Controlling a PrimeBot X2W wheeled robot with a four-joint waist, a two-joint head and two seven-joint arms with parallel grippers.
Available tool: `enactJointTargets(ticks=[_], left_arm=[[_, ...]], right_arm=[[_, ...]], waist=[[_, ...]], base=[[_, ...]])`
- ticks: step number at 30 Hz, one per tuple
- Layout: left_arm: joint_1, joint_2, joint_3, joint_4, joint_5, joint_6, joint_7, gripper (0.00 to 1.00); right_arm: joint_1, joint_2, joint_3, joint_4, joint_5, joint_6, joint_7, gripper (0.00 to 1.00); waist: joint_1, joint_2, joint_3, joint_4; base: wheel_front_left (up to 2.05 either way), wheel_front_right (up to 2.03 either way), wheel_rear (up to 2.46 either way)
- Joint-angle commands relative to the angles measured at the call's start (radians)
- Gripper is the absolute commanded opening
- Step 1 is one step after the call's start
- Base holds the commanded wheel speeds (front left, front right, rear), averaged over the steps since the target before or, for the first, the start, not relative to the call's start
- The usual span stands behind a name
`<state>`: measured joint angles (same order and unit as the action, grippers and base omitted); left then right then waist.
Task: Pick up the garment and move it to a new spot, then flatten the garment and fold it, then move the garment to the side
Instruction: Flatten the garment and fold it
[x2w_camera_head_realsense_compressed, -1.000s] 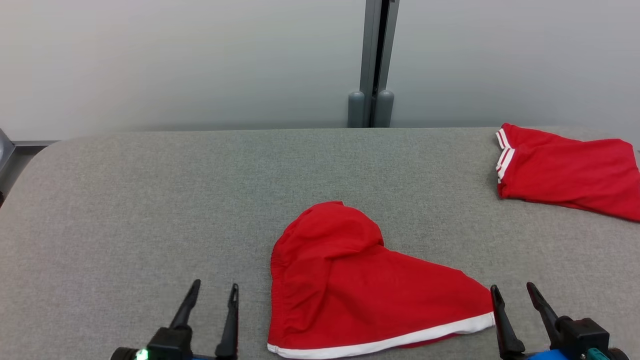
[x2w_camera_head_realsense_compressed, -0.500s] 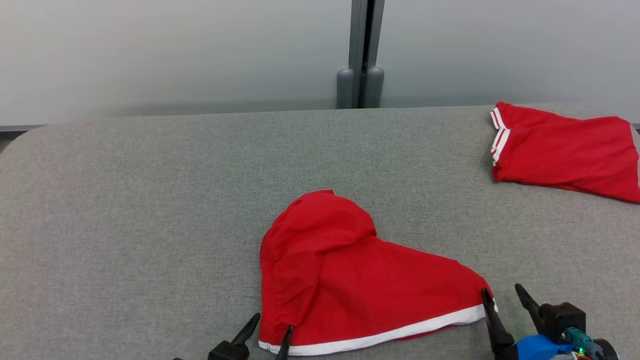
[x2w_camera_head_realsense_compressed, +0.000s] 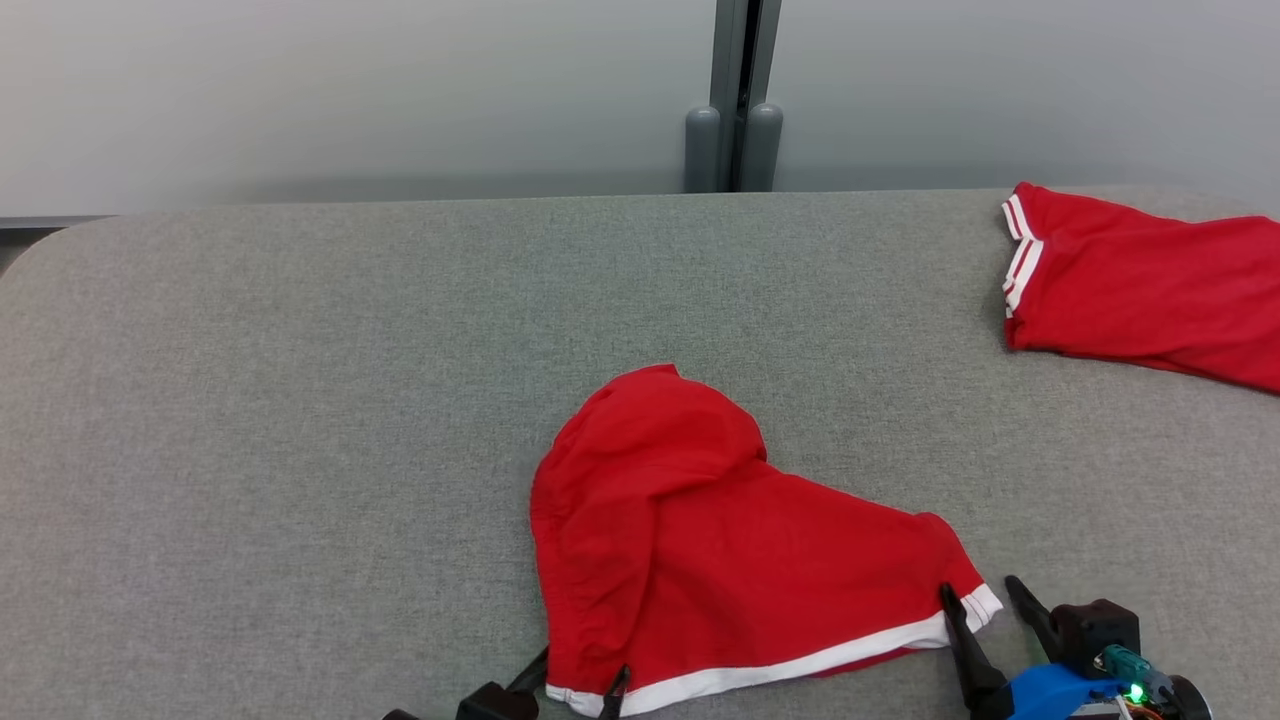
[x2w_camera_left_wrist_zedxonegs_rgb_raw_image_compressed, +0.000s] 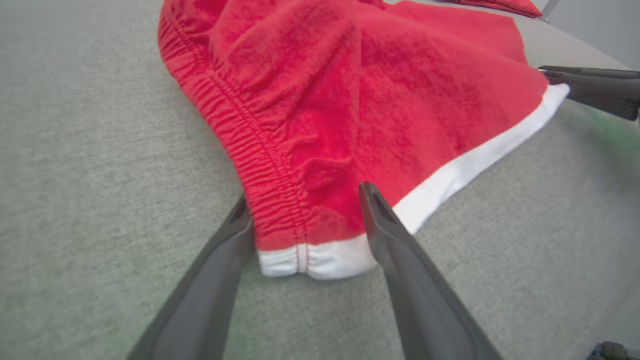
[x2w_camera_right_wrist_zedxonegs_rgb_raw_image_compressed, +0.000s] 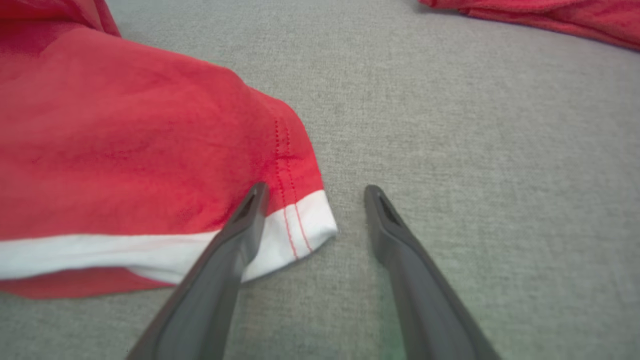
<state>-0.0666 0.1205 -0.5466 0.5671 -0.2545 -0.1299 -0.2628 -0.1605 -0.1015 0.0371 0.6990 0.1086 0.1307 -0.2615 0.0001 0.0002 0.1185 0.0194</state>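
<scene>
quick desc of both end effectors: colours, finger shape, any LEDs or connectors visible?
Left gripper and right gripper each have two long, dark, matte fingers that taper to narrow tips, with a slot-like recess near each tip. The left one shows a black base. The right one has a black block, a blue housing, a teal connector and a lit green LED.
</scene>
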Motion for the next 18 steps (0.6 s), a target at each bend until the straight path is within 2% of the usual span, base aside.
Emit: enactJointTargets(ticks=[1,9,10,11,12,13,18], left_arm=[[-0.014,0.012,-0.027,-0.01,0.0,-0.001,-0.002,1.0],[-0.027,0.035,-0.112,-0.038,-0.037,-0.001,-0.002,1.0],[-0.026,0.036,-0.117,-0.038,-0.047,-0.001,-0.002,0.88],[-0.025,0.037,-0.124,-0.037,-0.058,-0.001,-0.002,0.52],[-0.025,0.039,-0.132,-0.035,-0.066,-0.001,-0.002,0.17],[-0.027,0.041,-0.133,-0.036,-0.074,-0.001,-0.002,0.0],[-0.027,0.037,-0.115,-0.061,-0.109,-0.001,-0.003,0.0]], right_arm=[[-0.01,-0.002,0.007,0.013,0.009,0.0,-0.005,1.0],[-0.018,0.011,0.041,0.057,0.037,0.0,0.0,1.0],[-0.016,0.016,0.053,0.063,0.048,0.001,0.0,0.94],[-0.013,0.02,0.066,0.066,0.059,0.001,0.002,0.37],[-0.009,0.022,0.079,0.071,0.073,0.001,0.002,0.0],[-0.005,0.023,0.09,0.073,0.086,0.001,0.002,0.0],[0.008,0.0,0.135,-0.007,0.127,0.001,-0.002,0.0]], waist=[[-0.0001,-0.0002,0.003,0.002],[-0.0001,-0.0002,0.008,0.004],[-0.0001,-0.0002,0.008,0.004],[-0.0001,-0.0002,0.008,0.005],[-0.0001,-0.0002,0.007,0.004],[-0.0001,-0.0002,0.006,0.005],[-0.0001,-0.0002,0.008,0.002]], base=[[0.0,0.0,0.0],[0.0,0.0,0.0],[0.0,0.0,0.0],[0.0,0.0,0.0],[0.0,0.0,0.0],[0.0,0.0,0.0],[0.0,0.0,0.0]])
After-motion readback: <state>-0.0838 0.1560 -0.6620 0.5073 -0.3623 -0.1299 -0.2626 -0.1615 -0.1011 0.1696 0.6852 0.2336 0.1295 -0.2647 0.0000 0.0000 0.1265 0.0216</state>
